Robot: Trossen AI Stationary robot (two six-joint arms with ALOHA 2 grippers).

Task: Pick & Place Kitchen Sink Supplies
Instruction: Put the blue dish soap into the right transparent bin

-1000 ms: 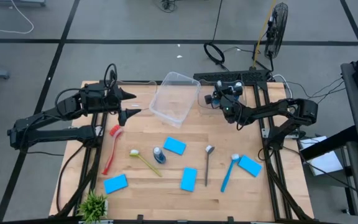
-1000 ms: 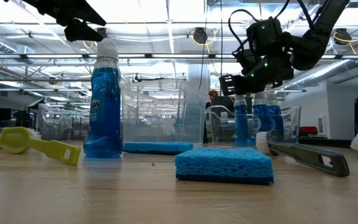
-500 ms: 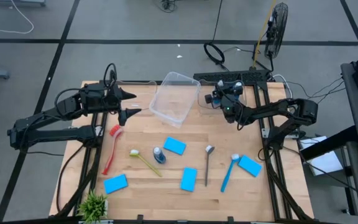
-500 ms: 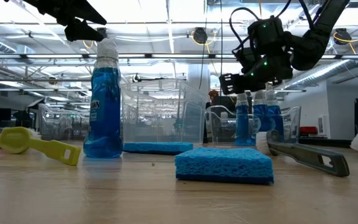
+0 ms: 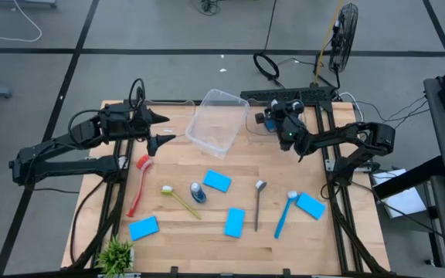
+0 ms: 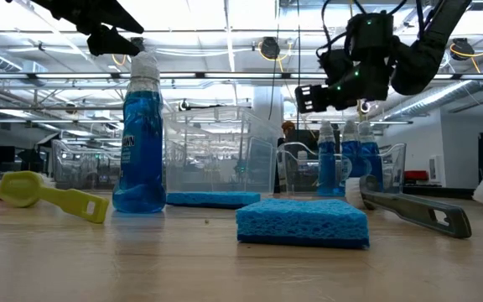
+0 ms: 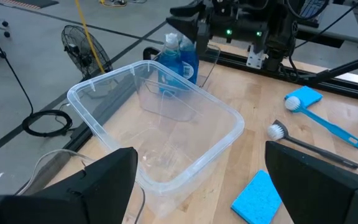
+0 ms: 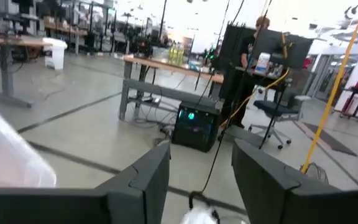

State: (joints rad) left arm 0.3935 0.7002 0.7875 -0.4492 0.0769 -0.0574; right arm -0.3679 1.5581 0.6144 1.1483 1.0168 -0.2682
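On table, blue sponges [image 5: 217, 181], pale-capped btl [image 5: 197, 191]

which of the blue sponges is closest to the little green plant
The blue sponge at the table's front left, just above the plant. The other three lie farther right, past the yellow brush.

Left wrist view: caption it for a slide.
Clear bin empty; blue bottles in smaller bin behind, right gripper above them.

Bright, even overhead light; shadows on my tabletop [image 5: 230, 166] are soft and short. Low view is backlit by ceiling strip lights, so my arms read as dark silhouettes; the near sponge [image 6: 302, 221] is sharp, the room beyond hazy. My right wrist view is smeared with blur, windows blown out white.
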